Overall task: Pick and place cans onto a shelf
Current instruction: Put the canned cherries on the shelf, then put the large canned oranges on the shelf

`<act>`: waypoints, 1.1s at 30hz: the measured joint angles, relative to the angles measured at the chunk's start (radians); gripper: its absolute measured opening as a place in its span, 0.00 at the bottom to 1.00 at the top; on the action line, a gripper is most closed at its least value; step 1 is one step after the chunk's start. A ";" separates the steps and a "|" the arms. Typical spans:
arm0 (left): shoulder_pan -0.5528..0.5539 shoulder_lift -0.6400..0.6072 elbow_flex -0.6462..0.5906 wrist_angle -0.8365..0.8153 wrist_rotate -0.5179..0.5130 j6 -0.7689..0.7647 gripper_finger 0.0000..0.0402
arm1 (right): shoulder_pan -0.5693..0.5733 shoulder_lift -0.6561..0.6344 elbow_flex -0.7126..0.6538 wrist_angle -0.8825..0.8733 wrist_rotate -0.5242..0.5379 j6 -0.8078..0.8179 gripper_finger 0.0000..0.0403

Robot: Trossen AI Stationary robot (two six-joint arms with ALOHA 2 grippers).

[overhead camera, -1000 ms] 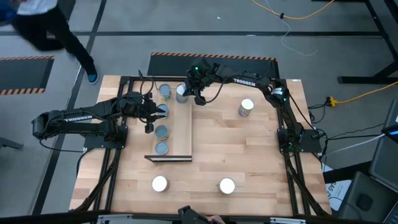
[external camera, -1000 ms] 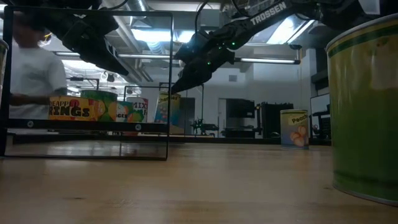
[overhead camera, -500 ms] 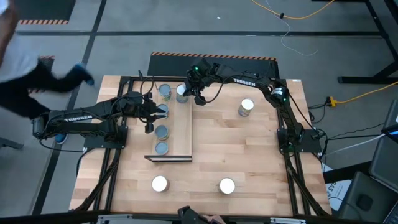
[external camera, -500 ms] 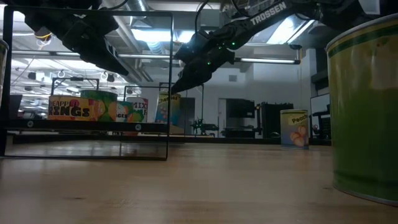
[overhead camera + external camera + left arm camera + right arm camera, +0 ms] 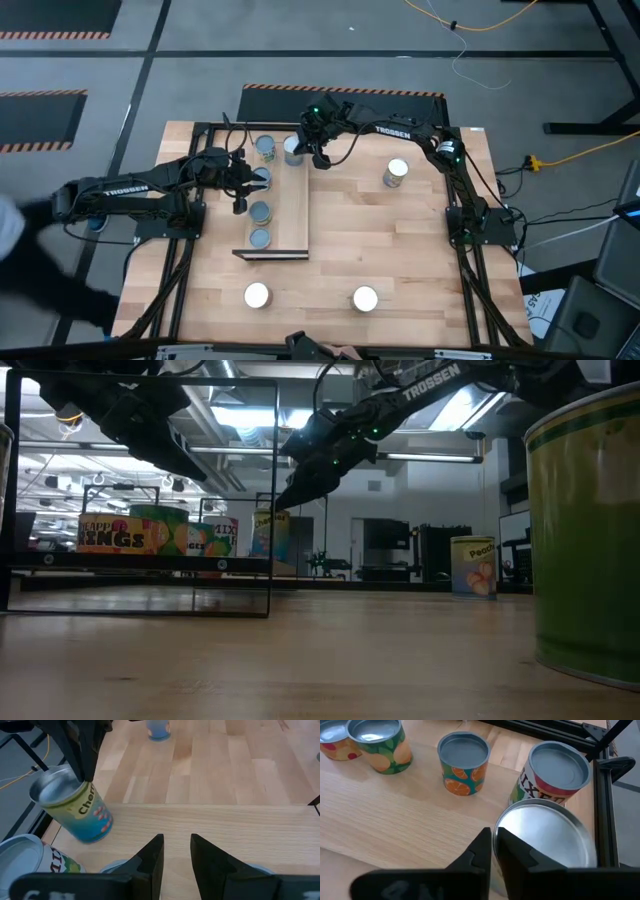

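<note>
The light-wood shelf (image 5: pixel 290 215) lies at the table's far left. Several cans stand in a row along its left side (image 5: pixel 260 211). My right gripper (image 5: pixel 300 152) is shut on a silver-topped can (image 5: pixel 291 150) at the shelf's far end, next to a red-labelled can (image 5: pixel 555 770). The held can also shows in the left wrist view (image 5: pixel 75 805), with a blue-green label. My left gripper (image 5: pixel 175 852) is slightly open and empty, low over the shelf's left side (image 5: pixel 245 185) beside the row. My right gripper pinches the can's top rim (image 5: pixel 496 827) between its two fingers, one over the lid's edge and one outside the wall. The fingers (image 5: pixel 80 755) slant down onto it from above. The can's base (image 5: pixel 95 837) looks to be on the shelf.
Three white-topped cans stand off the shelf: one at the far right (image 5: pixel 396 172) and two near the front edge (image 5: pixel 257 295), (image 5: pixel 365 298). A green can (image 5: pixel 590 530) looms close in the low view. A dark frame (image 5: pixel 200 150) borders the table. A blurred person shows beside the table's left (image 5: pixel 15 225).
Both arms and all cans have kept still. A person beside the table's left edge has moved from the far side toward the near side.
</note>
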 joint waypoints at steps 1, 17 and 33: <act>0.000 0.000 0.000 0.000 0.000 0.000 0.22 | 0.000 0.000 0.000 0.000 0.001 0.000 0.11; 0.000 0.000 0.000 0.000 0.000 0.000 0.22 | 0.000 0.000 0.000 0.011 0.001 0.000 0.27; 0.000 0.000 0.000 0.000 0.000 0.000 0.22 | 0.011 -0.140 0.000 -0.108 0.148 0.001 0.28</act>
